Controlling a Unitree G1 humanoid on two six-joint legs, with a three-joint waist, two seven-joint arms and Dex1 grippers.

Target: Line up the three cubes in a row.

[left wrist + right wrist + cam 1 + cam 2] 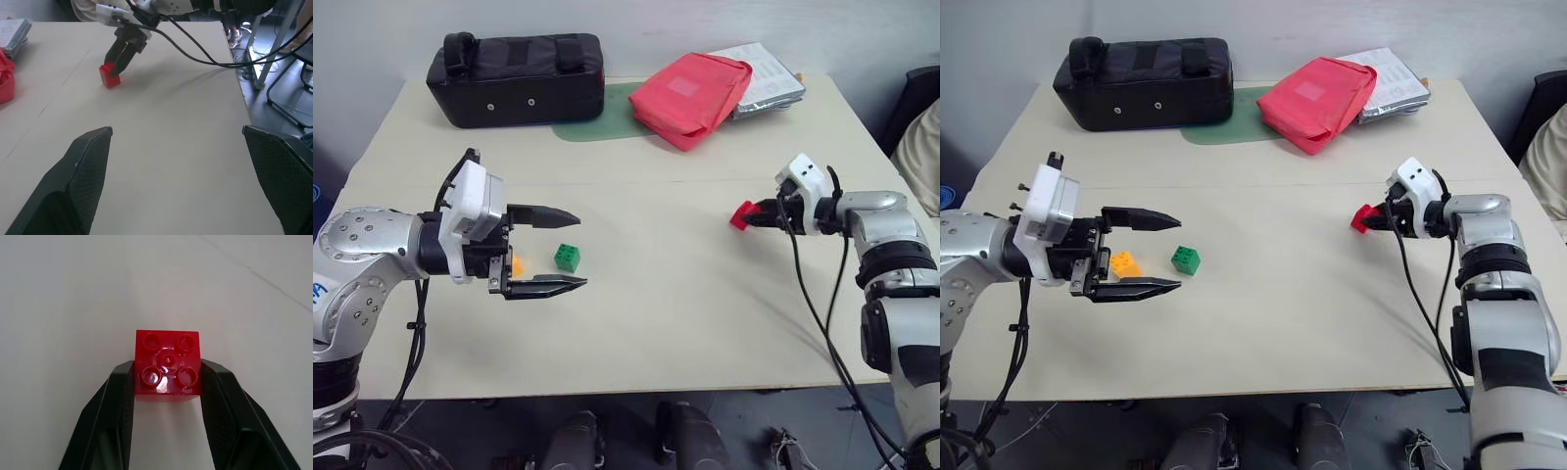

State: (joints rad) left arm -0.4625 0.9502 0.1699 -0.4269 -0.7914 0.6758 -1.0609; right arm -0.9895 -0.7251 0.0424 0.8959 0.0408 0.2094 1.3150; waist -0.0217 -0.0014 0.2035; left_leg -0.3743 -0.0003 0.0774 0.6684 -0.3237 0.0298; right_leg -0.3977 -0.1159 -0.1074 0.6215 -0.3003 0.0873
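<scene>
A pale table [636, 323] is standing against a light wall, with a black bag [516, 78], a red pouch [691, 95] and some papers [767, 78] lying along its far edge.

Taking the green cube [1186, 259] as the landmark: the orange cube [1123, 263] is sitting just beside it on the robot's left, apart from it. The left gripper [1141, 253] is hovering there with its jaws spread wide, gripping nothing. The red cube [167, 365] is lying well apart from the green cube, on the robot's right, and the right gripper [751, 215] is clenching it between its fingers [115, 396].

So the job is looking about halfway along: two cubes are sitting close together as a start of a row, and the third is gripped but not yet brought over. What is remaining is carrying the red cube across to the green one and squaring all three into a line.
</scene>
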